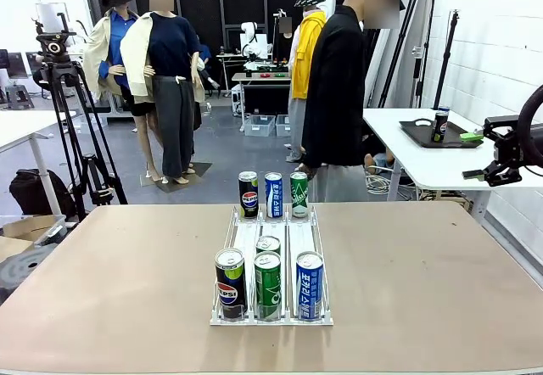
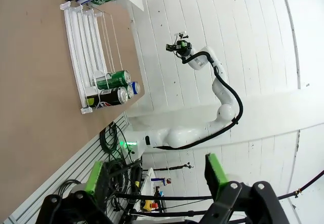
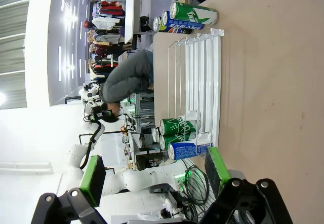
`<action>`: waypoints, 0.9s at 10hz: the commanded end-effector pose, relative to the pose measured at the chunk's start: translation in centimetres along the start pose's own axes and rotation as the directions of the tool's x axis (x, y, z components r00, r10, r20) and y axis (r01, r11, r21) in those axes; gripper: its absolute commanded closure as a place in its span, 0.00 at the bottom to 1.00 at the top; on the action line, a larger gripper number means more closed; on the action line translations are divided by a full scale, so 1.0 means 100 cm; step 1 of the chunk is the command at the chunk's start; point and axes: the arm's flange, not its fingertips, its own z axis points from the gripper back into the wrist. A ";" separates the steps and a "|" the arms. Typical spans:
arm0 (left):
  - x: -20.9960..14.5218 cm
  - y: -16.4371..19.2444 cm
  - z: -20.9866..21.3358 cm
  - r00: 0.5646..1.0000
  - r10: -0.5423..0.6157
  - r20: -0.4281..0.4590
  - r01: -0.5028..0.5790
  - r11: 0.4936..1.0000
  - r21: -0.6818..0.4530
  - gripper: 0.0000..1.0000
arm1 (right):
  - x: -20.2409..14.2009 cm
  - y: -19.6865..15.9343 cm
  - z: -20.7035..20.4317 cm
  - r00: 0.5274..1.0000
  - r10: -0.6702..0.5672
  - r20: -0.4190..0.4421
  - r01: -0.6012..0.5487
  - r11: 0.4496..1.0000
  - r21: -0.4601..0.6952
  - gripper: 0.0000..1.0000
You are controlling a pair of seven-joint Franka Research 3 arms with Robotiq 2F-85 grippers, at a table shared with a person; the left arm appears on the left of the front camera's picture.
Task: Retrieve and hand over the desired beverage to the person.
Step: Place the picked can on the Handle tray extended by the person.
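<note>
Four cans (image 1: 268, 280) fill the near end of a clear rack (image 1: 271, 317) at the table's (image 1: 424, 290) middle; three stand at its far end. Both tools (left (image 2: 154, 176), right (image 3: 154, 173)) gape wide, empty, well apart from them. Beyond the far edge stands the person (image 1: 335, 95).

I read "PEPSI" with the round logo on the black can (image 1: 230, 282) at lower centre of the front view. The neighbouring blue can (image 1: 310, 285) carries white vertical characters I cannot make out.
</note>
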 end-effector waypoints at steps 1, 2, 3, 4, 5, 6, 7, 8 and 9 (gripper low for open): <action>-0.001 -0.003 0.001 1.000 0.005 0.005 -0.005 1.000 0.005 0.00 | 0.000 0.000 -0.002 1.000 0.008 0.001 -0.008 1.000 -0.010 0.00; -0.001 -0.003 0.001 1.000 0.005 0.005 -0.005 1.000 0.005 0.00 | 0.000 0.000 -0.002 1.000 0.008 0.001 -0.008 1.000 -0.010 0.00; -0.001 -0.003 0.001 1.000 0.005 0.005 -0.005 1.000 0.005 0.00 | 0.000 0.000 -0.002 1.000 0.008 0.001 -0.008 1.000 -0.010 0.00; -0.001 -0.003 0.001 1.000 0.005 0.005 -0.005 1.000 0.005 0.00 | 0.000 0.000 -0.002 1.000 0.008 0.001 -0.008 1.000 -0.010 0.00; -0.001 -0.003 0.001 1.000 0.005 0.005 -0.005 1.000 0.005 0.00 | 0.000 0.000 -0.002 1.000 0.008 0.001 -0.008 1.000 -0.010 0.00; -0.001 -0.003 0.001 1.000 0.005 0.005 -0.005 1.000 0.005 0.00 | 0.000 0.000 -0.002 1.000 0.008 0.001 -0.008 1.000 -0.010 0.00; -0.001 -0.003 0.001 1.000 0.005 0.005 -0.005 1.000 0.005 0.00 | 0.000 0.000 -0.002 1.000 0.008 0.001 -0.008 1.000 -0.010 0.00; -0.001 -0.003 0.001 1.000 0.005 0.005 -0.005 1.000 0.005 0.00 | 0.000 0.000 -0.002 1.000 0.008 0.001 -0.008 1.000 -0.010 0.00; -0.001 -0.003 0.001 1.000 0.005 0.005 -0.005 1.000 0.005 0.00 | 0.000 0.000 -0.002 1.000 0.008 0.001 -0.008 1.000 -0.010 0.00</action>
